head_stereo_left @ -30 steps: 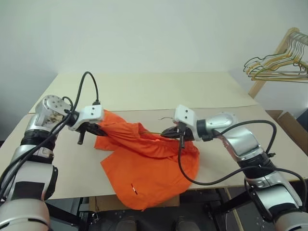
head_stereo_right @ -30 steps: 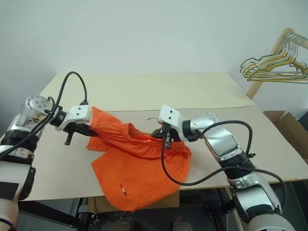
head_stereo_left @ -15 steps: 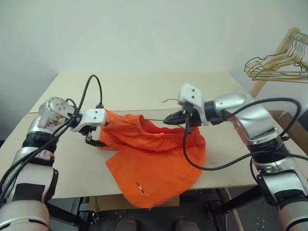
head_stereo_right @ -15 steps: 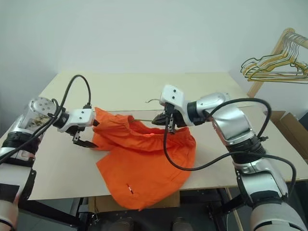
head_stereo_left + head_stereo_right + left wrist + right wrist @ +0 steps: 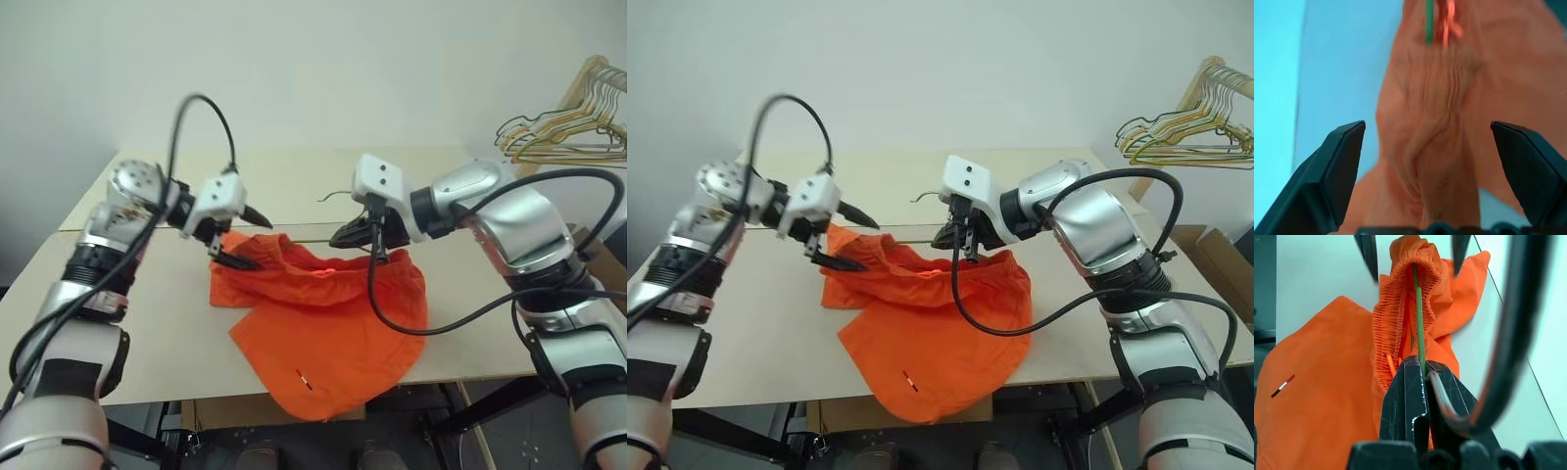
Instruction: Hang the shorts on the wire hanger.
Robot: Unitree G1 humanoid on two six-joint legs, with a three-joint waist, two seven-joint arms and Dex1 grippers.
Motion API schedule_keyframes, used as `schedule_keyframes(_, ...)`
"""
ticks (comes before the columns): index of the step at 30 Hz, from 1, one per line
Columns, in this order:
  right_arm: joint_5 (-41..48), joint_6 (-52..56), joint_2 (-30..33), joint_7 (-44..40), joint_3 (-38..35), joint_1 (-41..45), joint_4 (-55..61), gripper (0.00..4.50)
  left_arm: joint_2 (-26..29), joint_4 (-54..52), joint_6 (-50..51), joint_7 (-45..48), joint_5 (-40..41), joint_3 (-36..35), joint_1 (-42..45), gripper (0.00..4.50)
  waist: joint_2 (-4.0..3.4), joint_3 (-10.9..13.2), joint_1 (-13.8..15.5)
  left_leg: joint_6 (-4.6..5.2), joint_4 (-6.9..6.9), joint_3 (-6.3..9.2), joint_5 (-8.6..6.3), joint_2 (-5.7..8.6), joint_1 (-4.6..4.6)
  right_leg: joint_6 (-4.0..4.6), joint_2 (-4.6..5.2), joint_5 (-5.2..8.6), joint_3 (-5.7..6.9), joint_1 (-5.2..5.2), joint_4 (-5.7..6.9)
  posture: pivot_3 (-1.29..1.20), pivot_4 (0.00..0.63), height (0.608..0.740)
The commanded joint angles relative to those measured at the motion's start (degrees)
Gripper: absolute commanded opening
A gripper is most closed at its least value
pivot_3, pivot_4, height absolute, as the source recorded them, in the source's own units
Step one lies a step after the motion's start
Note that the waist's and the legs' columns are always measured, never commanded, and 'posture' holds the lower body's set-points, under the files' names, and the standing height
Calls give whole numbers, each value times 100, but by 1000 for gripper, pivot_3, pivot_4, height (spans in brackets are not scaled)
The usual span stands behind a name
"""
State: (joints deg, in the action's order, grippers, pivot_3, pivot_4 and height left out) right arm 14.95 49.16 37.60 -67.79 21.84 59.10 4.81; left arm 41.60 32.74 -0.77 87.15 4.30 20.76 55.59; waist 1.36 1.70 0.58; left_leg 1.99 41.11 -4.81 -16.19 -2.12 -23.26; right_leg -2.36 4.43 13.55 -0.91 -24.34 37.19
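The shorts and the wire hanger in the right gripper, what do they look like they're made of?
The shorts: soft woven fabric, probably a light synthetic or cotton, matte bright orange; it drapes, wrinkles, and the waistband is gathered. The wire hanger: a thin, stiff rod running straight through the waistband from the shut right gripper, apparently metal wire with a dull green finish, possibly coated.
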Motion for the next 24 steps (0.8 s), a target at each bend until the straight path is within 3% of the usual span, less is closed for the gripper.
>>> schedule_keyframes(1,36,55,9,23,-138,187,112,0,-201,110,-208,-506,-494,62,55,4482,0,0,1,0,0,0,0,0,-1,0,0,0,0,0,-1,28,0,740)
schedule_keyframes(4,58,100,46,30,-164,150,186,0,-414,143,-143,-757,-609,-24,26,3864,0,0,-7,0,0,-1,0,1,-3,0,2,0,0,0,-3,10,0,740)
schedule_keyframes(16,57,182,169,47,-137,38,354,0,-524,-117,31,-539,-433,-317,-165,14,0,0,-102,0,0,0,0,0,-2,0,2,0,0,0,-2,3,0,740)
schedule_keyframes(24,-139,-163,163,232,-109,-117,411,0,-596,-226,225,-519,-286,-425,-204,14,0,0,-131,0,-1,1,0,0,-2,0,2,0,0,0,-2,-3,0,740)
